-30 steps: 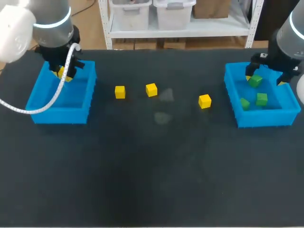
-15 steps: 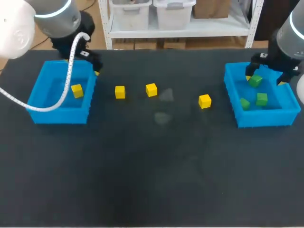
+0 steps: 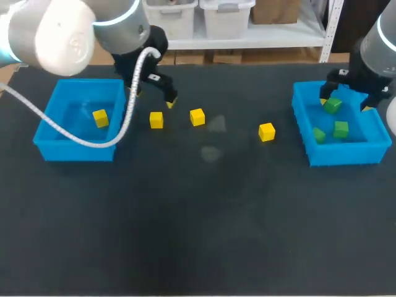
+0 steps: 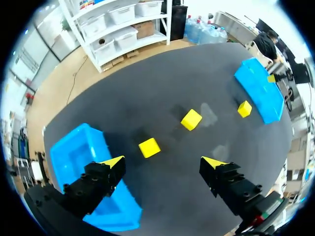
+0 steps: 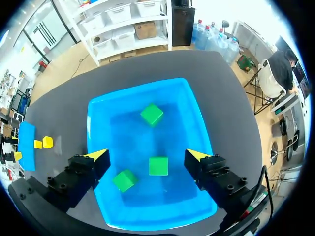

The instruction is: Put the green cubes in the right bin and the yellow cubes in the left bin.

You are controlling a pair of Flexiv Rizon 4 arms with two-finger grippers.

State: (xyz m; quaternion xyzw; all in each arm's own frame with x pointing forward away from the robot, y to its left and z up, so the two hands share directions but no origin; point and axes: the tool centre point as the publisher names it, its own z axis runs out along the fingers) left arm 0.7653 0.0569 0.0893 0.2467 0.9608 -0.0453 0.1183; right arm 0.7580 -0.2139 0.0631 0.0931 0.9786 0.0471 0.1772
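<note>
left tool [image 3: 153,98]: wide open, holds nothing; above the surface [image 3: 198,235], just beside the left bin [image 3: 77,151] on its inner side.
right tool [image 3: 344,102]: wide open, empty; hangs over the right bin [image 3: 346,154].
green cubes: all three in the right bin [image 3: 332,105], [image 3: 341,129], [image 3: 318,134]; that half looks done.
binned cube [image 3: 100,117]: yellow, lies in the left bin.
near cube [image 3: 156,120]: yellow, on the surface, closest to the left tool.
mid cube [image 3: 197,117]: yellow, just past the near cube, toward the middle.
far cube [image 3: 266,132]: yellow, nearer the right bin, apart from the other two.
key relation: in the left wrist view the near cube [image 4: 149,147] sits ahead of the left tool [image 4: 164,162], inside the span of its fingers, a little toward the bin-side finger.
cube axis: none to speak of; its faces look skewed to the finger line.
nearer arm: left, for the near and mid cubes.
next move (judged): descend onto the near cube, small shift toward the bin, perhaps a wrist turn.
</note>
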